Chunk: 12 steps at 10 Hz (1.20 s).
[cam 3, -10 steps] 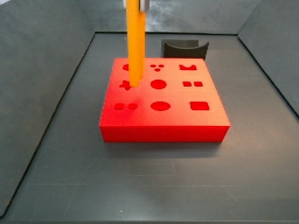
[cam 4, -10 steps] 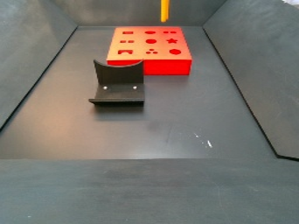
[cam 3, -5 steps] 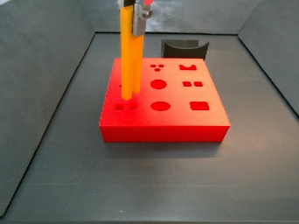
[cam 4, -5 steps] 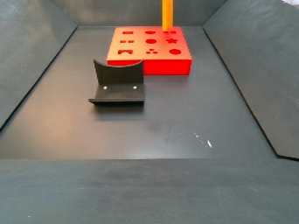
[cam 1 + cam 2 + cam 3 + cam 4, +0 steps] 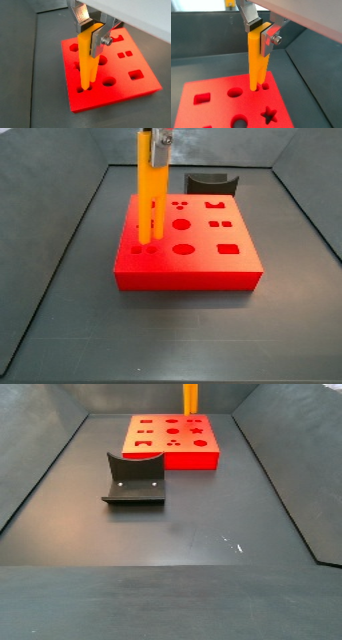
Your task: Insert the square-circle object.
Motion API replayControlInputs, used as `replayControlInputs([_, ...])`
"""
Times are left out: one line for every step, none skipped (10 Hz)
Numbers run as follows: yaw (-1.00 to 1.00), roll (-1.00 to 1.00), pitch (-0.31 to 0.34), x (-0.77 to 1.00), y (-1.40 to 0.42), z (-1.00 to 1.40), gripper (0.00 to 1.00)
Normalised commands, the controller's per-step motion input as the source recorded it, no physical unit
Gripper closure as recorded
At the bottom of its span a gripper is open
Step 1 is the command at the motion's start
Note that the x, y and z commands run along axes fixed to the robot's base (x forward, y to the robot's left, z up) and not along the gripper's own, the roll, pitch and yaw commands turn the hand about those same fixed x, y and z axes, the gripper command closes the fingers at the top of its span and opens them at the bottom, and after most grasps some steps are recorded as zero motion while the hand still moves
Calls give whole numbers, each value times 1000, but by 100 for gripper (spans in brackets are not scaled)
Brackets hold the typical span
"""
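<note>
we see tool [image 5: 93, 31] pinching bar [image 5: 87, 60] top | bar upright, prongs at block [image 5: 137, 86] holes | fixture [image 5: 134, 479] apart

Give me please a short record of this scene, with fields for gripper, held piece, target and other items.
gripper: above the red block, shut on the bar's upper end
held piece: square-circle object, upright, two prongs at holes near one edge of the block
target: red block on the floor
other items: fixture, apart from the block
</note>
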Motion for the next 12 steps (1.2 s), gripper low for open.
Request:
replayControlInputs([-866,-306,-181,0,0,0,100])
replayControlInputs([-866,-307,-181,0,0,0,100])
replayControlInputs([-871,-286,-179,0,0,0,100])
replayControlInputs([-997,-7,-211,0,3,-9,100])
replayControlInputs([-1000,14,-183,6,26,0,100])
replayControlInputs([-957,0,-256,11,66,0,100])
replayControlInputs([-777,-91,-251,80,0,137,100])
replayControlInputs([-731,61,-260,34,-29,154,100])
replayControlInputs([-711,26,-331,0,0,0,100])
replayControlInputs([-529,156,-401,-109,-6,-157,100])
replayControlInputs([-483,93,-414,-154,-66,-260,100])
replayControlInputs([-503,-57,-436,-189,0,0,100])
